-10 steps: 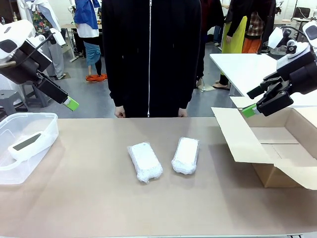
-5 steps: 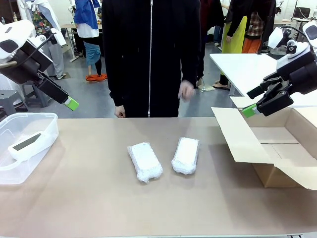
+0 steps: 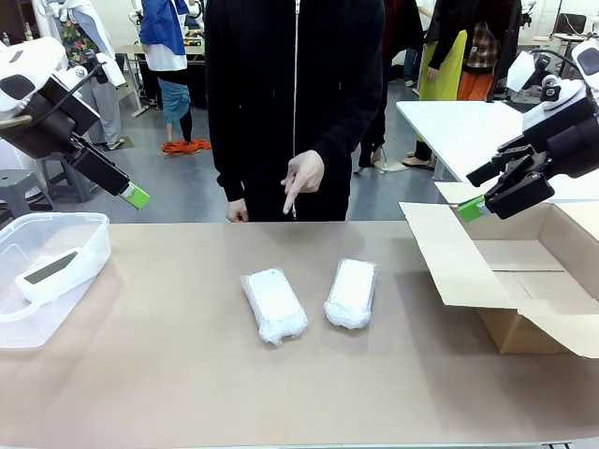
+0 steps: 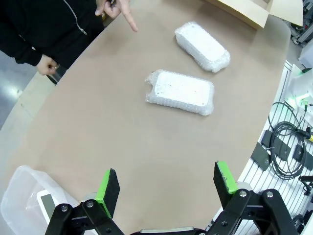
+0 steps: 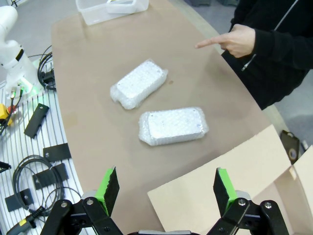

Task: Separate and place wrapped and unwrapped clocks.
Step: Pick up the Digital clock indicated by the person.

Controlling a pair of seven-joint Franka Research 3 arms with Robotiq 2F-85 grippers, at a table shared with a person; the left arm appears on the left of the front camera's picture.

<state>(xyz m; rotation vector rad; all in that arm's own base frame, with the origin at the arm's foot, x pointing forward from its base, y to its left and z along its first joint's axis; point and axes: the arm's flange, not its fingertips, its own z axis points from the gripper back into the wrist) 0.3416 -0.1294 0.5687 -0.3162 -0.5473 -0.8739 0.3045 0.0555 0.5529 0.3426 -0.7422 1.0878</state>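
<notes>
Jaws wide open, empty, on left tool (image 4: 166, 182), right tool (image 5: 165, 188)

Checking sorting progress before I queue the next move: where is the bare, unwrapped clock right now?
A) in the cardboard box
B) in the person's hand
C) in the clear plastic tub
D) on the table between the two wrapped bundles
C: the bare clock lies inside the clear plastic tub, with its dark screen facing up.
</notes>
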